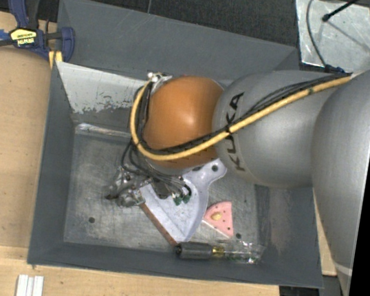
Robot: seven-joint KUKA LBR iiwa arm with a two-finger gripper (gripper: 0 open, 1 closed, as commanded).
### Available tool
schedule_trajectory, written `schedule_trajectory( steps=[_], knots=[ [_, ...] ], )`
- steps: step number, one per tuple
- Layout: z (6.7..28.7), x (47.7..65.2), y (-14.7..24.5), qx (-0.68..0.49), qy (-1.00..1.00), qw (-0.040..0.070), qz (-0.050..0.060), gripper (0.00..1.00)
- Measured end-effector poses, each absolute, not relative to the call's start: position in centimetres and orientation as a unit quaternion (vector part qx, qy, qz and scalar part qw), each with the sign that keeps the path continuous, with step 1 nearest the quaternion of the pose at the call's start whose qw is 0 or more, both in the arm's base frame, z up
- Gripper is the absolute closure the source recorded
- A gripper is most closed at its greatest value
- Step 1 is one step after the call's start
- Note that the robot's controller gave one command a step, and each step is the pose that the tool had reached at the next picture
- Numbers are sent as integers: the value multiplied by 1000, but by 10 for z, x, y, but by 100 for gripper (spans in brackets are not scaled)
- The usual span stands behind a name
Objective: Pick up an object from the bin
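My gripper (125, 191) hangs low over the bin floor left of centre, under the orange cover, its tip close to the floor. Right beside it, to the right, lies a flat pale lavender piece with a brown lower edge (185, 215); its upper part runs under the arm. A pink wedge-shaped thing (219, 216) lies just right of that piece. Along the front wall lies a dark pen-like stick in a clear wrapper (215, 253).
The arm and its orange cover with a yellow cable hide the middle and back right of the bin. Bare grey floor shows to the left and front left of the gripper.
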State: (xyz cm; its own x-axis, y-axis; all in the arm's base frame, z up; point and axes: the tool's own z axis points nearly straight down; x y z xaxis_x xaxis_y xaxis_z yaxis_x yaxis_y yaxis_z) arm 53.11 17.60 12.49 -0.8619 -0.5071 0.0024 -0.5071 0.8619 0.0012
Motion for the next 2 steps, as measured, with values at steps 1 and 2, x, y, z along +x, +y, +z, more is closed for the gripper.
schedule_trajectory(
  steps=[1,2],
  knots=[
    [182,540,169,259,-966,-1,0,100],
    [297,547,164,245,-970,-2,0,100]
  ],
)
